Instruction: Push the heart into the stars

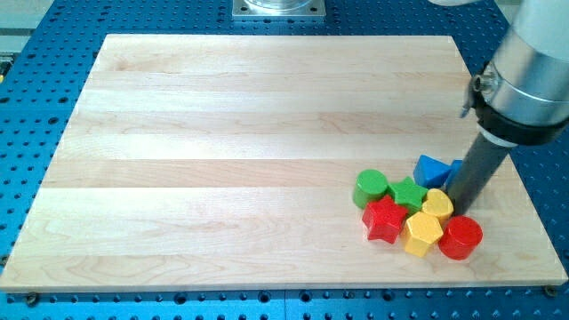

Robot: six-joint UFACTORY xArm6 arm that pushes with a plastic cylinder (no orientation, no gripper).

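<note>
A yellow heart [437,204] lies in a tight cluster at the board's lower right. A green star [408,193] touches it on the left and a red star [384,220] lies just below-left. My tip [461,206] stands right against the heart's right side, in front of a partly hidden blue block [456,167].
A green cylinder [371,188] sits left of the green star. A blue triangular block [432,170] lies above the heart. A yellow hexagon [423,233] and a red cylinder [460,237] lie below it. The wooden board [222,160] ends close by on the right.
</note>
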